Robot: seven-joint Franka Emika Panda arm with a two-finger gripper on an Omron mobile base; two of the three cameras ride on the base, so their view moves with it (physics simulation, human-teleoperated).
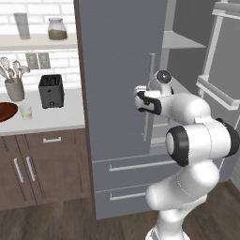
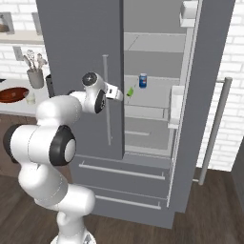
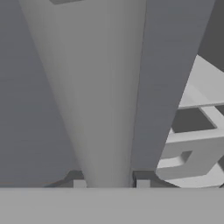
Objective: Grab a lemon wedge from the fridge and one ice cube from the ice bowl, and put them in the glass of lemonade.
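Note:
The fridge [image 2: 76,38] has its right door [image 2: 209,71] swung open and its left door closed. My gripper [image 3: 111,183] is at the left door's long vertical handle [image 3: 109,109]. The pale bar fills the gap between the two fingertips [image 3: 79,183], so the jaws are shut on it. The lemon wedge [image 2: 129,91], a tiny yellow-green piece, lies on a middle fridge shelf just right of my hand. The reddish-brown ice bowl [image 1: 4,112] sits on the counter at far left, with the small glass of lemonade [image 1: 26,112] beside it. The ice cube is too small to make out.
A blue can [image 2: 142,80] stands on the shelf behind the wedge. A black toaster [image 1: 50,91] and a grey utensil cup [image 1: 15,89] stand on the counter. The open door's shelves [image 2: 175,107] jut out on the right. Two fridge drawers [image 2: 119,171] are below.

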